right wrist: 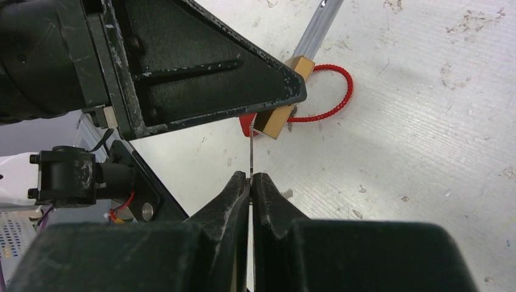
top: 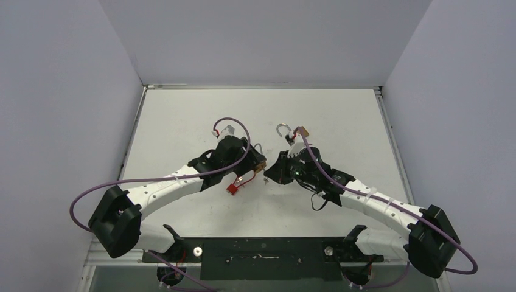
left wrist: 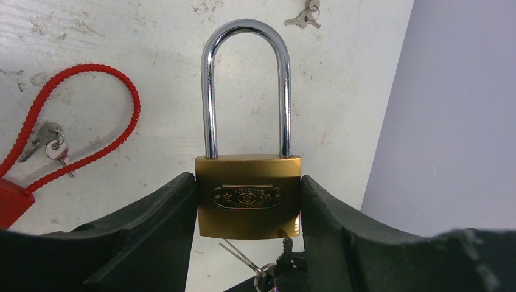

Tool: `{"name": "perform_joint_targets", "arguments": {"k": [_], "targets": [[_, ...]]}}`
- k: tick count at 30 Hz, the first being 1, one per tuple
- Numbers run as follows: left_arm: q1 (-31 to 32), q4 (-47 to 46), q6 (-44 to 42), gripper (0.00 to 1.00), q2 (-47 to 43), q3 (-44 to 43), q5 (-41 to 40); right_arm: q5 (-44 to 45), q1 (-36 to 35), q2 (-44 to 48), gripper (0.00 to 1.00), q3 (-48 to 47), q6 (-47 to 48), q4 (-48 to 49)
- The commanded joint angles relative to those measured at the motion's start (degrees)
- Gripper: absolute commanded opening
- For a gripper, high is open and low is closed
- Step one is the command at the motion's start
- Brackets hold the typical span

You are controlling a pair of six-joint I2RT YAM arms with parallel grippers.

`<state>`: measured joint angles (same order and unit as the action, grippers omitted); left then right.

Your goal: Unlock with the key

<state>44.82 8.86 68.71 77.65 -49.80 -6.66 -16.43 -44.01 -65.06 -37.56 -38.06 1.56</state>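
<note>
Left wrist: left gripper [left wrist: 247, 182] is part open and clamped on the padlock [left wrist: 247, 196], one black finger [left wrist: 164, 213] on each side of the brass body. Lock is upright in this view, with both legs of the chrome shackle [left wrist: 246, 85] seated in the body. A thin key sliver and ring show just under the body, partly hidden.

Right wrist: right gripper [right wrist: 251, 179] has its jaws pinched right down on the key [right wrist: 250, 157], seen edge-on as a thin blade. The blade runs from the fingertips straight to the underside of the padlock's lower corner. Tip meets the body; can't tell how far in it sits. Left gripper fills the upper left of this view.

Top external: both grippers meet mid-table [top: 182, 109], slightly near of centre, with the left gripper [top: 258, 163] on the left and the right gripper [top: 272, 173] just beside it. Padlock is held off the surface between them.

Other items:
- Red cable loop [left wrist: 91, 103] lies on the table left of the lock, with a red tag [left wrist: 9, 204] at its end and small keys [left wrist: 48, 145] inside the loop.
- Another key pair [left wrist: 304, 15] lies farther out.
- Second padlock [top: 302, 131] lies far of the right gripper.
</note>
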Motion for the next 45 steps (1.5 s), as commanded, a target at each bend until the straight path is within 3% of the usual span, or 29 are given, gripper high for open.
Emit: {"name": "perform_joint_targets", "arguments": {"k": [1, 32, 45], "targets": [[-0.4, -7.6, 1.5, 0.21, -3.5, -0.8, 0.6, 0.8, -0.7, -1.1, 0.0, -3.0, 1.0, 1.5], [-0.3, -11.3, 2.4, 0.2, -4.5, 1.2, 2.7, 3.9, -1.0, -2.6, 0.0, -4.3, -1.6, 0.0], [0.9, -11.8, 6.6, 0.18, -4.8, 3.4, -2.6, 8.3, -1.1, -8.6, 0.0, -9.4, -8.8, -6.3]]}}
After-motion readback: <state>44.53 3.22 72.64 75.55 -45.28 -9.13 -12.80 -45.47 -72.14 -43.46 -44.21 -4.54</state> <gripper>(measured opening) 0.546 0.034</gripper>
